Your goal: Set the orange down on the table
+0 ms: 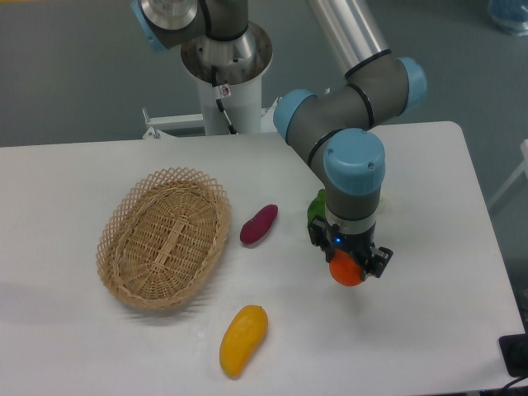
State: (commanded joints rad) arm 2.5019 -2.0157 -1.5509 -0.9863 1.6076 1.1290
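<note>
Between the two black fingers of the gripper point(350, 268) sits the orange point(347, 271), at about four o'clock from the middle of the table point(82, 346). The fingers press on it from both sides, so the gripper is clenched around the fruit. Only the lower half of the orange is seen, the upper half is hidden under the gripper body. I cannot tell if the orange touches the white surface or hangs above it.

Directly above the gripper stands the last part of the arm point(353, 177), grey with blue caps, pointing straight down. Just behind the arm, at eleven o'clock from the orange, a small green thing point(316, 206) shows a little; most of it is covered, so I cannot say what it is.

Further out at ten o'clock from the orange lies a purple vegetable point(259, 224), long and tilted. Near it, at nine o'clock, is an oval wicker basket point(124, 239), with nothing visible inside. At seven o'clock from the orange, near the front edge, lies a long yellow-orange fruit point(242, 339), well apart from the gripper
</note>
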